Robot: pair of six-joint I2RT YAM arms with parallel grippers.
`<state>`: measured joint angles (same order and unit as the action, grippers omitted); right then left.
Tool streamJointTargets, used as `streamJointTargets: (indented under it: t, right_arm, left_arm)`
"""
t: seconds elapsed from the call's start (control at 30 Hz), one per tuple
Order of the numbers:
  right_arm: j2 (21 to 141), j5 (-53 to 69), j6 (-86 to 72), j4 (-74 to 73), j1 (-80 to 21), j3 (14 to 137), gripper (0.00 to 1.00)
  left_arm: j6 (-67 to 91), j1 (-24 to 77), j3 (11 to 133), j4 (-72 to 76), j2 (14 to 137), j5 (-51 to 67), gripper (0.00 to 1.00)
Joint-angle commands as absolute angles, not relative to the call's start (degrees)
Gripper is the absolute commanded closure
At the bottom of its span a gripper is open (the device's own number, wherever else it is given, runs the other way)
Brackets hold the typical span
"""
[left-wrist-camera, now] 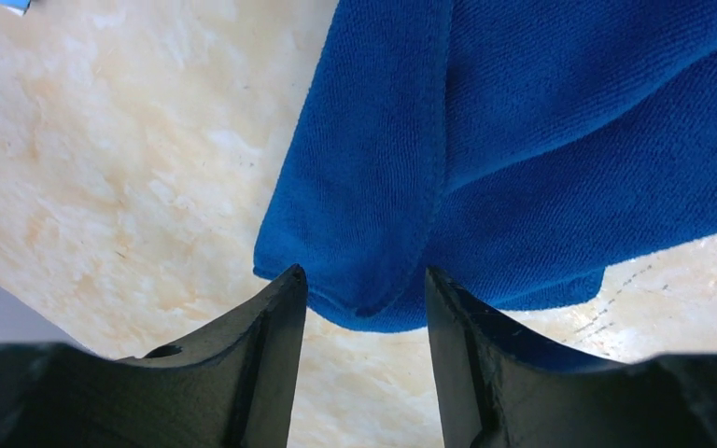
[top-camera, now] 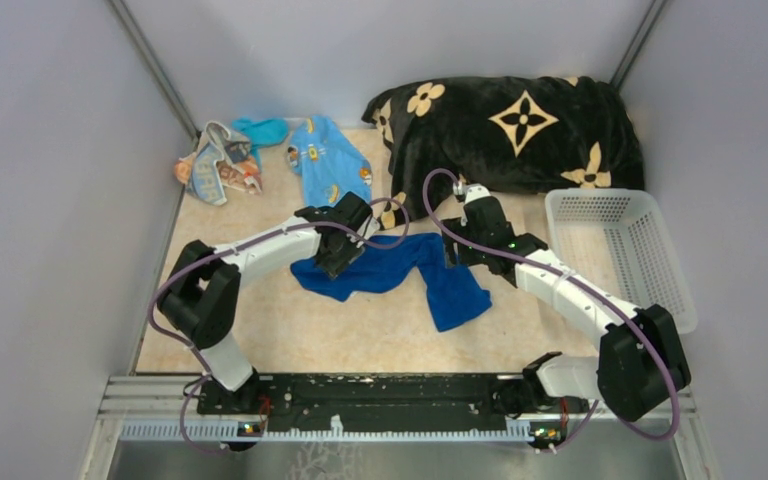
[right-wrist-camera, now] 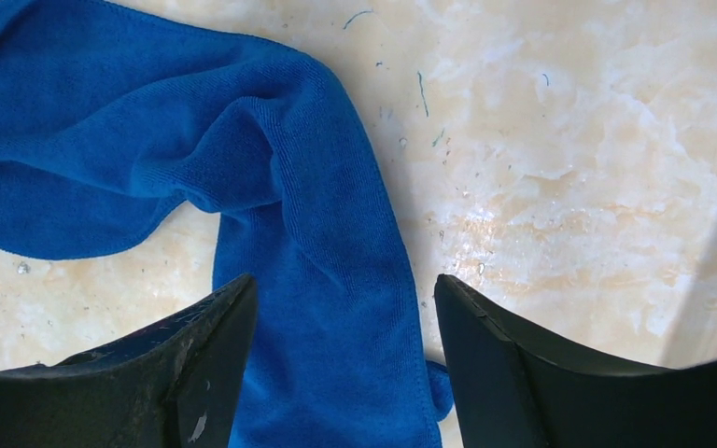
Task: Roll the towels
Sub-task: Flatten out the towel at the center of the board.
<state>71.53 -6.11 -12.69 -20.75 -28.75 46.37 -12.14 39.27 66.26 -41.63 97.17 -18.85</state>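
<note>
A plain dark blue towel (top-camera: 415,272) lies crumpled in a bent strip mid-table. My left gripper (top-camera: 335,262) hovers over its left end, jaws open, and the folded corner of the dark blue towel (left-wrist-camera: 373,233) lies just beyond its fingertips (left-wrist-camera: 364,280). My right gripper (top-camera: 457,258) is open above the strip's bend, where the dark blue towel (right-wrist-camera: 336,308) runs on the table between its spread fingers (right-wrist-camera: 345,289). At the back left lie a multicoloured printed towel (top-camera: 212,165), a turquoise towel (top-camera: 262,129) and a light blue printed towel (top-camera: 326,160).
A large black plush blanket (top-camera: 510,130) with tan flowers fills the back right. A white plastic basket (top-camera: 622,250) stands at the right edge. Grey walls close in the beige marbled tabletop (top-camera: 290,330) on three sides.
</note>
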Motion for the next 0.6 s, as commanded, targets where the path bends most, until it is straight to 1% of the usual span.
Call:
streamJointTargets:
  t: [0.0, 0.13, 0.23, 0.33, 0.4, 0.47, 0.57]
  right_arm:
    - [69.88, -7.02, -13.1, -18.7, -29.03, 46.23, 0.29]
    - [69.87, -7.13, -13.1, -18.59, -29.0, 46.1, 0.29]
    - [69.96, -7.38, -13.1, -18.69, -29.0, 46.14, 0.29]
    - [69.92, -7.86, -13.1, -19.03, -29.0, 46.31, 0.29]
    - [69.79, -8.07, -13.1, -19.12, -29.0, 46.32, 0.29]
    - [69.82, -8.08, -13.1, -19.09, -29.0, 46.39, 0.29]
    - [69.79, -8.2, -13.1, -19.11, -29.0, 46.32, 0.29]
  left_arm:
    - [-15.89, 39.64, 68.68, -41.47, 99.47, -18.61, 0.45]
    - [-17.01, 39.64, 68.77, -41.48, 101.13, -19.71, 0.52]
    - [-17.35, 39.64, 69.06, -41.69, 101.9, -19.17, 0.6]
    - [-17.56, 39.64, 68.83, -41.87, 101.7, -19.23, 0.64]
    - [-17.62, 39.64, 68.56, -41.97, 100.87, -19.23, 0.63]
    - [-17.37, 39.64, 68.53, -42.43, 100.17, -18.61, 0.56]
    - [-16.99, 39.64, 68.73, -43.46, 99.0, -16.64, 0.54]
